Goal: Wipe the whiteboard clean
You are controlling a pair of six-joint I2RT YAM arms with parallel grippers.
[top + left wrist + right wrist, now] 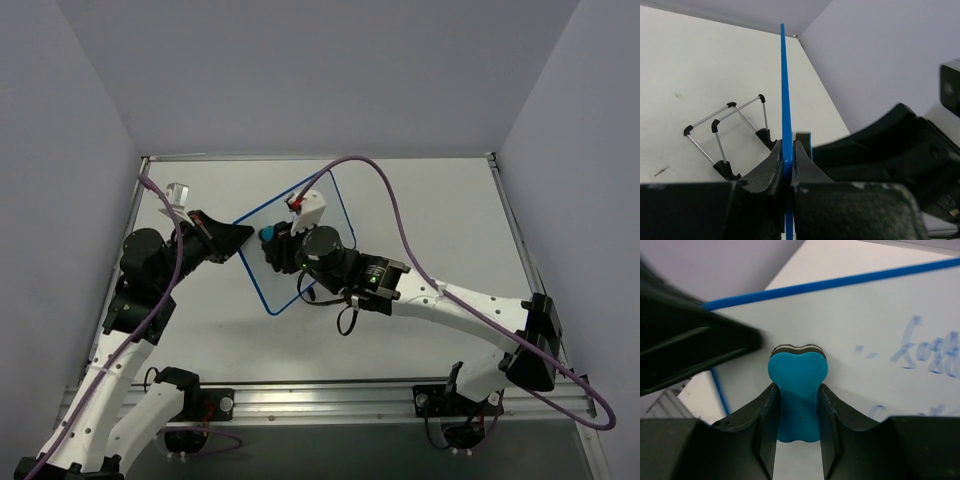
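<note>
Blue-framed whiteboard (265,280), one, held tilted above the table (450,200), its edge pinched between the closed fingers of the left gripper (786,150). One blue eraser (797,371), clamped tight in the right gripper (797,395), felt side against the board face, just right of the left gripper's tips. Faint blue writing (925,352) on the board, right of the eraser. One black-tipped wire stand (730,132) on the table, right of the left gripper. Two purple cables (398,215), one along each arm. Pale tabletop; plain lilac-grey walls (320,70) on three sides.
</note>
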